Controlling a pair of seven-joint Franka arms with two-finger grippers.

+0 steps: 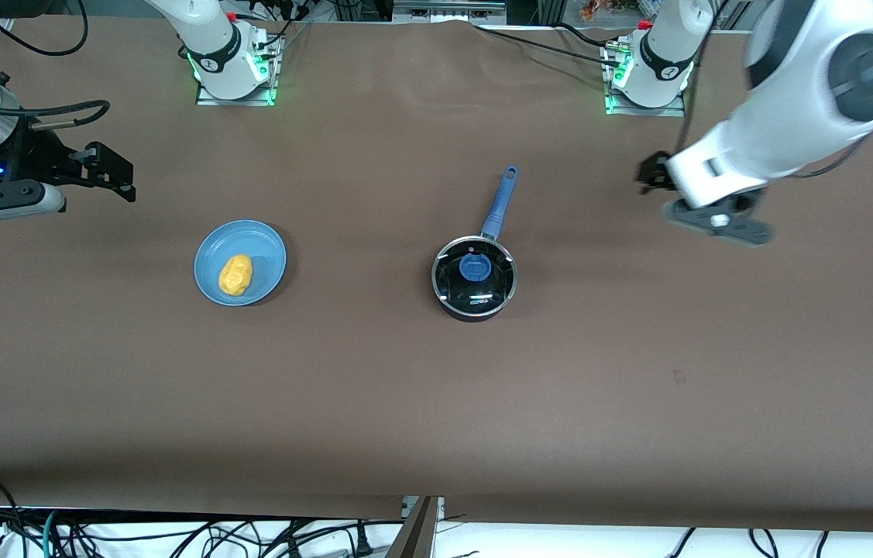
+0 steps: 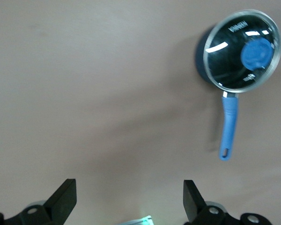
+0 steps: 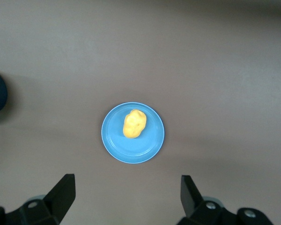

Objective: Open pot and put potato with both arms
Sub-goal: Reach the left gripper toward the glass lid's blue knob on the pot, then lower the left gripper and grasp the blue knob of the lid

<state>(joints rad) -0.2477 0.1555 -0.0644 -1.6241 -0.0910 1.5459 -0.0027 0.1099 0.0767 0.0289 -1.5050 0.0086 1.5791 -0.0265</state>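
Note:
The black pot [image 1: 475, 298] stands mid-table, closed by a glass lid with a blue knob [image 1: 475, 267]. Its blue handle [image 1: 500, 203] points toward the robots' bases. The yellow potato [image 1: 235, 274] lies on a blue plate [image 1: 266, 252] toward the right arm's end. My left gripper [image 1: 657, 177] is open and empty in the air toward the left arm's end; its wrist view shows it [image 2: 129, 194] apart from the pot [image 2: 201, 61]. My right gripper [image 1: 115, 174] is open and empty at the right arm's end; its wrist view shows it [image 3: 127, 187] apart from the potato [image 3: 134, 123].
The brown table cover [image 1: 436, 403] spreads bare around the pot and the plate. The arm bases [image 1: 231, 66] stand along the edge farthest from the front camera. Cables hang under the edge nearest that camera.

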